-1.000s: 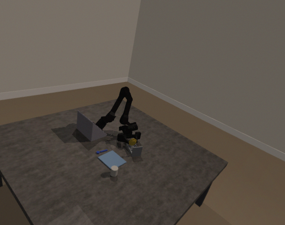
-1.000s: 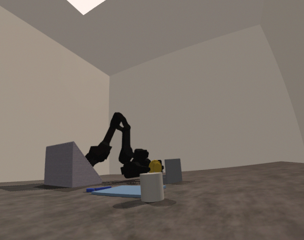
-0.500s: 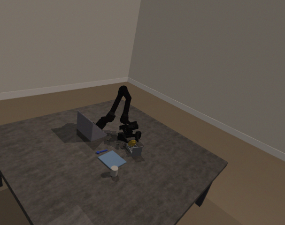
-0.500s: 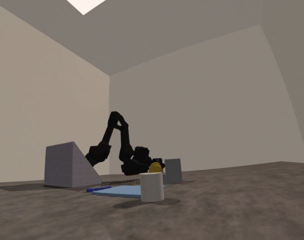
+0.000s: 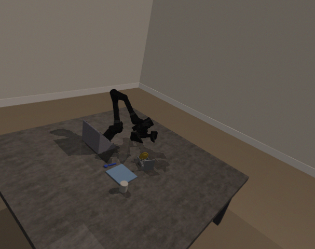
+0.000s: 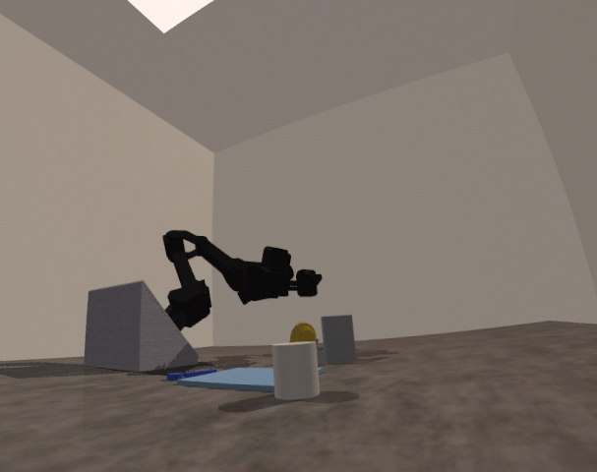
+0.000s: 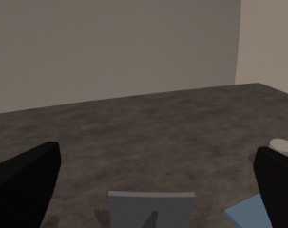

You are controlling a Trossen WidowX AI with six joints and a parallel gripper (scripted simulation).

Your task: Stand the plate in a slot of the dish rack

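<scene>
The yellow plate stands on its edge in the dish rack, at the end away from the tall end panel; a slight lean cannot be ruled out. The small grey dish rack shows mostly its end panel; its rails are too small to make out which slot holds the plate. My gripper is open and empty, raised above the plate and apart from it. The plate is out of sight in the wrist view.
A light blue mat lies beside the rack, with a blue spoon near its edge. A white cup stands by the mat. A grey-purple wedge block stands near the arm's base.
</scene>
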